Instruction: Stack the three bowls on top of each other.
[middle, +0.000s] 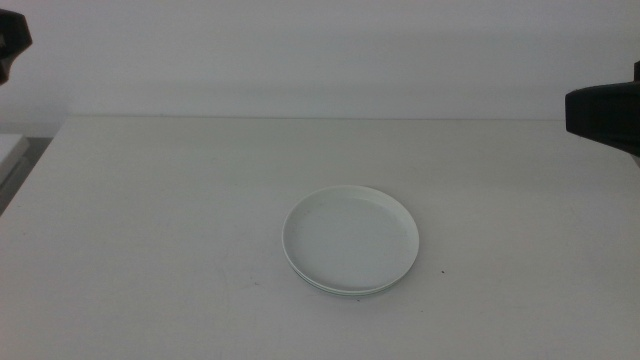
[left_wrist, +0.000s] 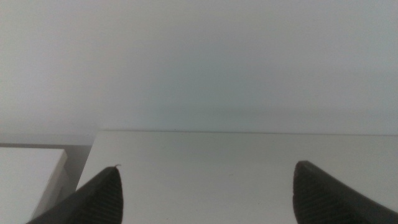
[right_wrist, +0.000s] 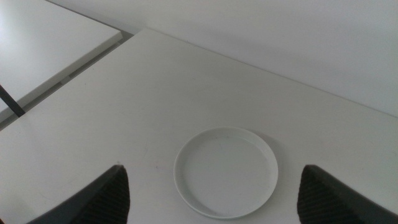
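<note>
Middle view: white bowl (middle: 350, 238) upright atop stack

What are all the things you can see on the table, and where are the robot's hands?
white shallow round plastic bowl: one, white, near the middle of the table, on top of a stack.
mint green rim: one thin edge, pale green, peeking out under the white bowl's near side; no grey bowl can be made out.
white table: one, white, under everything.
left gripper: one, dark fingers wide open, over the table's far left corner, holding nothing.
right gripper: one, dark fingers wide open, off to the right, facing the stack, holding nothing.
</note>
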